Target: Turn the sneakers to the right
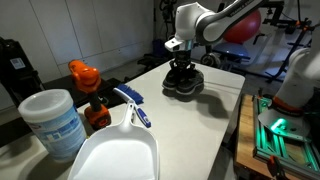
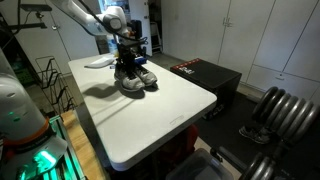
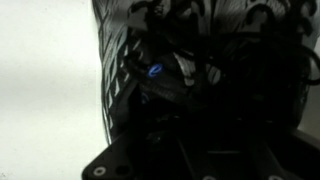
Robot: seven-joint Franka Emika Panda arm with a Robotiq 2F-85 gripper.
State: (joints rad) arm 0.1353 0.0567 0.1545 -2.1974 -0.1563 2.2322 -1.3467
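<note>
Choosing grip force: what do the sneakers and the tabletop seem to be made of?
The sneakers: dark matte fabric, probably mesh, from the ribbed weave in the wrist view; lighter soles, likely rubber. The tabletop: smooth white, slightly sheeny, perhaps laminate.

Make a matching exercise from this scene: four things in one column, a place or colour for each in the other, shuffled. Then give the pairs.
Things:
1. sneakers
2. tub
3. dustpan
4. drill

Place or colour:
a. orange top
b. right under the gripper, at the table's far end in an exterior view
c. white, wide and shallow, at the bottom edge of that view
d. pale blue, with a white lid

Pairs: 1-b, 2-d, 3-c, 4-a
</note>
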